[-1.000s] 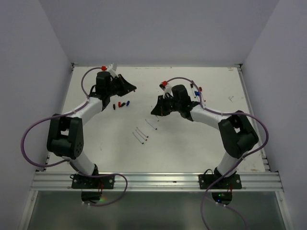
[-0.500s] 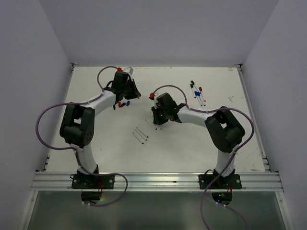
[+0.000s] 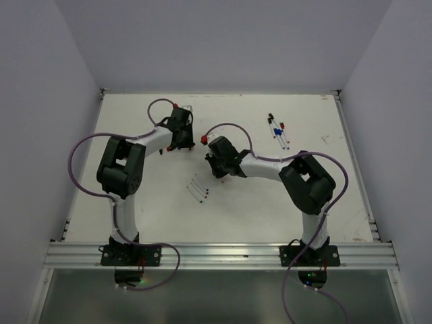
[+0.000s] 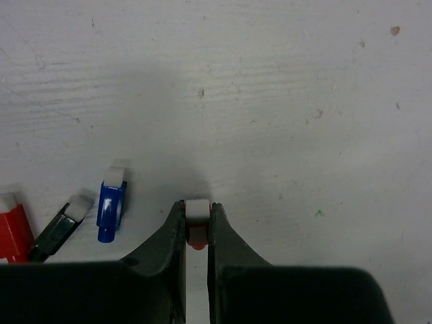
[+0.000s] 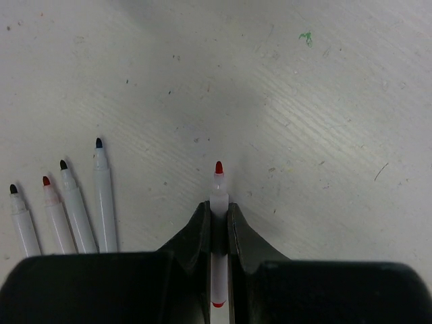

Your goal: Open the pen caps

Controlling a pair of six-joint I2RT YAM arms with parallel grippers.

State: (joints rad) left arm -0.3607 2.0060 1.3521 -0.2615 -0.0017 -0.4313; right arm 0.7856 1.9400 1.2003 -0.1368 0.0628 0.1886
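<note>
Nearest, along the near edge of the counter [image 3: 236,216]: a metal rail [image 3: 223,255] with both arm bases bolted on.

Further in, near the middle: four uncapped pens [image 3: 198,190] lying side by side, pale-barrelled, tipped black, red, black and dark from left to right in the right wrist view.

Just right of that row and a little beyond: right fingers [image 5: 202,226] clamped tight on the red-tipped pen [image 5: 218,192]. Barrel pinched between them, bare tip poking out ahead, uncapped. Touching the counter or just above it, hard to say. From overhead, hidden under the black wrist body. Further ahead on the counter, a green speck [image 5: 306,38].

Beyond and to the left: left fingers [image 4: 178,226] closed on the red cap [image 4: 196,210], with its white end facing forward and a sliver of red behind. Apart from the held pen, with bare counter between the two sets of fingers.

Just left of the left fingers, lying loose on the counter: blue cap [image 4: 111,202], black cap [image 4: 64,226], then a loose red cap [image 4: 13,233] cut off by the frame edge. Mostly masked by the left wrist in the overhead view.

Far right, well apart from both arms: capped pens [image 3: 278,131] in a small bunch, capped black, blue and red. Perhaps three or four, too small to count.
</note>
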